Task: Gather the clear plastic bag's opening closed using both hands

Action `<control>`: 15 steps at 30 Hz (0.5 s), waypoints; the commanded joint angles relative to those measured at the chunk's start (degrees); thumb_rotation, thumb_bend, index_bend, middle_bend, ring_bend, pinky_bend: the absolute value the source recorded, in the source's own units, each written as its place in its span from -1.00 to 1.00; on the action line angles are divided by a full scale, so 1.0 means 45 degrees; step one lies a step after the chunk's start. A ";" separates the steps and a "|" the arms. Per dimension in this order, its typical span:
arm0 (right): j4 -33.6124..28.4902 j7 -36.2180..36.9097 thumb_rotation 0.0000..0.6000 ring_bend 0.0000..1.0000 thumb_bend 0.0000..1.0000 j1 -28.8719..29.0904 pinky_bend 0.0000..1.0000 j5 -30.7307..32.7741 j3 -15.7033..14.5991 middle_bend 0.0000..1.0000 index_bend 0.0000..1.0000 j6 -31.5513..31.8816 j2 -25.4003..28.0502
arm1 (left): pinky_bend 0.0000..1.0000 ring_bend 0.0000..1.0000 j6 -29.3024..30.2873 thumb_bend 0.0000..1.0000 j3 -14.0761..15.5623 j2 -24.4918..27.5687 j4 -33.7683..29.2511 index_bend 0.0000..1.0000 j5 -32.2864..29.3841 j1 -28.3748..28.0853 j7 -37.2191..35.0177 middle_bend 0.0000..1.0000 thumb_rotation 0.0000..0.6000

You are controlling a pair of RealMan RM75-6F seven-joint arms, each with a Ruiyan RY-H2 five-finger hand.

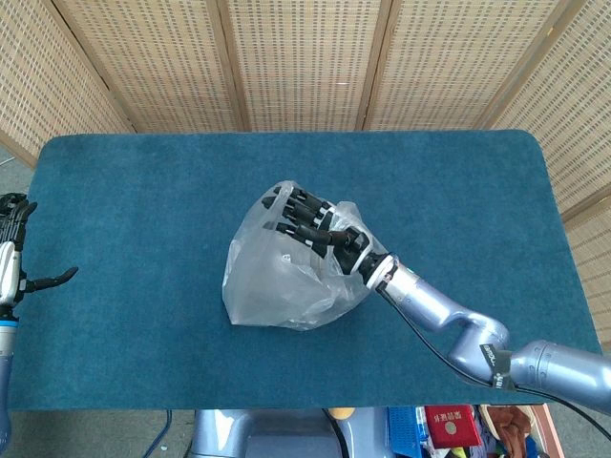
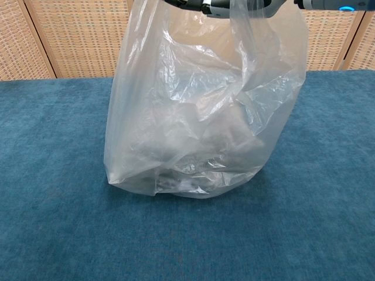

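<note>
1. Clear plastic bag [image 1: 286, 277] stood near the middle of the blue tabletop [image 1: 143, 191], its base resting on the cloth and its mouth pulled upward.
2. Right hand [image 1: 320, 229] reached level inside the bag's mouth, fingers extended against the film.
3. Left hand [image 1: 13, 253] hung released at the tabletop's far left edge, well apart from the bag.
4. Judged step: opening not yet gathered; next, the left hand would need to reach the opposite rim.

You see a thin, clear plastic bag [image 1: 277, 277], glossy and crinkled around the fingers [image 1: 304, 221] of your right hand [image 1: 325, 234], which look matt black. Beneath lies matt, napped blue cloth [image 1: 143, 191]; behind, woven cane panels [image 1: 305, 57].
</note>
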 commanded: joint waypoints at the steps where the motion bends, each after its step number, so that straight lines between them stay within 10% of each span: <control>1: -0.0336 -0.1430 1.00 -0.91 -0.93 -0.0235 -0.75 0.1073 0.0349 -0.52 -0.51 0.0372 -0.0385 | -0.93 -1.00 -0.0001 -0.72 -0.0011 -0.0005 0.0009 -1.00 0.0014 0.0012 -0.0012 -1.00 1.00; 15: -0.1043 -0.3234 1.00 -1.00 -0.91 -0.0864 -0.83 0.2476 0.1396 -0.71 -0.74 0.0401 -0.0506 | -0.93 -1.00 -0.0075 -0.71 -0.0050 -0.0042 0.0038 -1.00 0.0054 0.0030 0.0004 -1.00 1.00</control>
